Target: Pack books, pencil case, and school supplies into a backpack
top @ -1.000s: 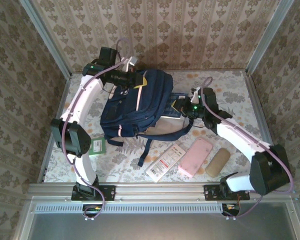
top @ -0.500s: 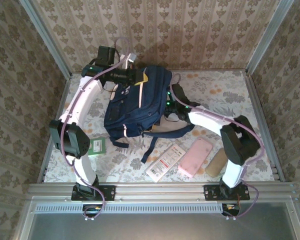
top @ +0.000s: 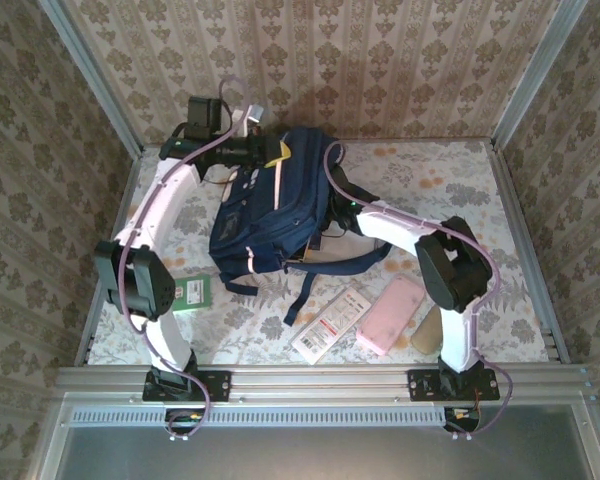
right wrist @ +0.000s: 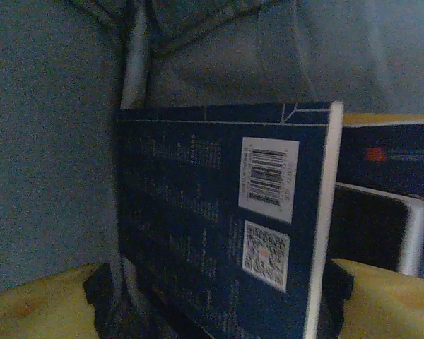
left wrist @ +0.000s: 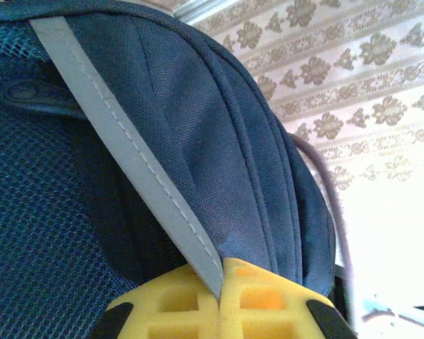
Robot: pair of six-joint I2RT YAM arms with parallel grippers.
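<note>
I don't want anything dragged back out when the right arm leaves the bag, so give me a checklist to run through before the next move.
1. Left gripper pinching the large navy blue fabric backpack by its pale stripe: ok.
2. Dark navy book with a barcode sits inside the backpack: ok.
3. Right gripper clear of that book: cannot tell.
4. Long flat white packet with red print, pink rectangular soft pouch, small green booklet packed: not ok, all lie on the floral-patterned table.

Matt navy woven cloth forms the backpack [left wrist: 240, 155], with open mesh at left and a smooth, stitched grey strip [left wrist: 125, 148]. The navy book [right wrist: 198, 226] has a smooth paper cover.
</note>
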